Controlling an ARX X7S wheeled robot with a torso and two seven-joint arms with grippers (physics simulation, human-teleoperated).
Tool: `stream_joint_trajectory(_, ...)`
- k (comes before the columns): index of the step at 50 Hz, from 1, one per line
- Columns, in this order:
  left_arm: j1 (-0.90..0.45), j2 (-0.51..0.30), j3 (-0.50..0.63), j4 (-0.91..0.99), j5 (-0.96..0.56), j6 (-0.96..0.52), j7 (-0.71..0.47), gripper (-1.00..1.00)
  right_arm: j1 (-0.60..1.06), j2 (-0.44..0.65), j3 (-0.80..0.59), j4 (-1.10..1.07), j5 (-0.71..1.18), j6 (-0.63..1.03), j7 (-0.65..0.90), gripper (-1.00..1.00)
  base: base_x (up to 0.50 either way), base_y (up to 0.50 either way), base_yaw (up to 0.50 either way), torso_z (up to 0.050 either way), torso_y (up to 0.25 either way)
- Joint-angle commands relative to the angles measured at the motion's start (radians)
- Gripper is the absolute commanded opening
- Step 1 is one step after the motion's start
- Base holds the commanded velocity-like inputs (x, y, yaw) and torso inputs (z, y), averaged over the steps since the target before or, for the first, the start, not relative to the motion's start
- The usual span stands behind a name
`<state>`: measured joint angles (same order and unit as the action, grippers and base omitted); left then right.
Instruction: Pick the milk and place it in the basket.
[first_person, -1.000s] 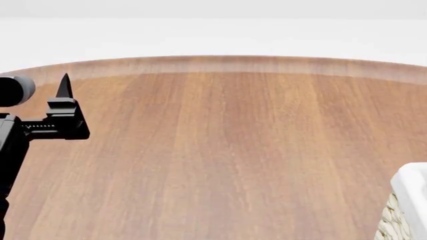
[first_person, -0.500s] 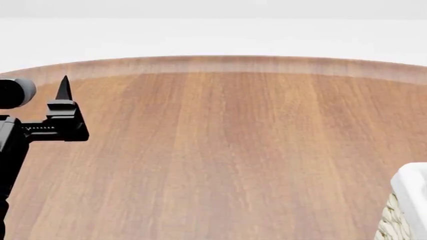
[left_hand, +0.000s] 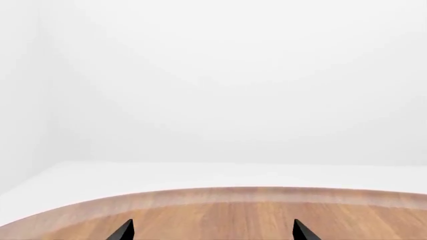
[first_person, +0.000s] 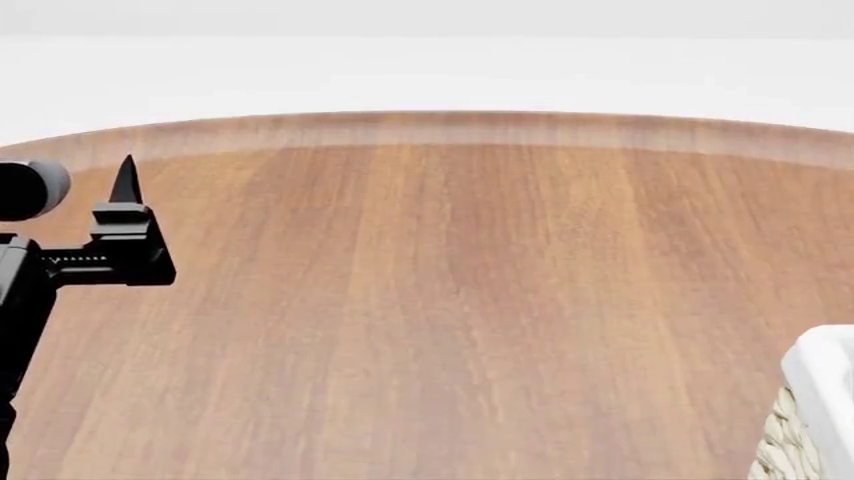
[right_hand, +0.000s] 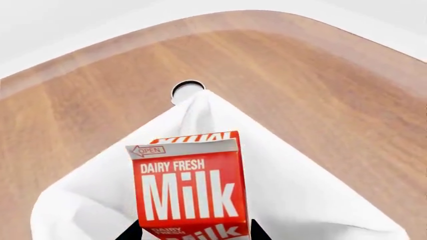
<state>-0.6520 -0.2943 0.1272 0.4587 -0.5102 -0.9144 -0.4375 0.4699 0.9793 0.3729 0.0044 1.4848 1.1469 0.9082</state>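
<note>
In the right wrist view the milk, a red-topped carton with white "Milk" lettering, stands upright between the two black fingers of my right gripper, which is shut on its sides. Directly beneath it lies the white cloth lining of the basket. The head view shows only a corner of the basket at the lower right, and neither the milk nor the right gripper. My left gripper is open with nothing between its tips. It hovers over the table's left side, one pointed finger showing.
The round wooden table has a pale curved far edge with white floor beyond. In the right wrist view a small round dark-rimmed object sits on the table just past the basket's corner.
The left gripper has drifted slightly down and to the left in the head view. The basket corner has not moved.
</note>
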Motion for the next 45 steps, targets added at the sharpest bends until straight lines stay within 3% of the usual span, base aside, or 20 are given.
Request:
stream_joint_trajectory(1, 0.003, -0.003, 0.002, -0.005, -0.002, 0.005, -0.002, 1.0, -0.001, -0.002, 0.012, 0.009, -0.031, -0.01, -0.011, -1.0, 0.0, 0.0, 0.0, 0.0, 0.0)
stream_joint_trajectory(15, 0.001, -0.005, 0.007, -0.006, -0.005, 0.007, -0.006, 1.0, 0.005, 0.0, 0.014, 0.004, -0.017, -0.012, -0.034, -1.0, 0.0, 0.0, 0.0, 0.001, 0.001)
stream_joint_trajectory(16, 0.0, -0.005, 0.007, -0.006, -0.006, 0.007, -0.007, 1.0, 0.008, -0.002, 0.015, 0.005, -0.012, -0.012, -0.039, 1.0, 0.0, 0.0, 0.0, 0.0, 0.0)
stream_joint_trajectory(34, -0.002, -0.009, 0.011, -0.007, -0.013, 0.008, -0.01, 1.0, 0.053, 0.011, -0.026, 0.004, -0.023, -0.009, -0.035, 1.0, 0.0, 0.0, 0.0, 0.0, 0.0)
stream_joint_trajectory(38, -0.003, -0.008, 0.012, -0.009, -0.014, 0.008, -0.012, 1.0, 0.141, 0.002, -0.071, -0.024, -0.012, -0.008, -0.036, 1.0, 0.0, 0.0, 0.0, 0.0, 0.0)
stream_joint_trajectory(45, -0.009, -0.005, 0.018, -0.013, -0.014, 0.007, -0.017, 1.0, 0.497, -0.12, -0.316, -0.096, 0.01, 0.072, -0.04, 1.0, 0.0, 0.0, 0.0, 0.0, 0.0)
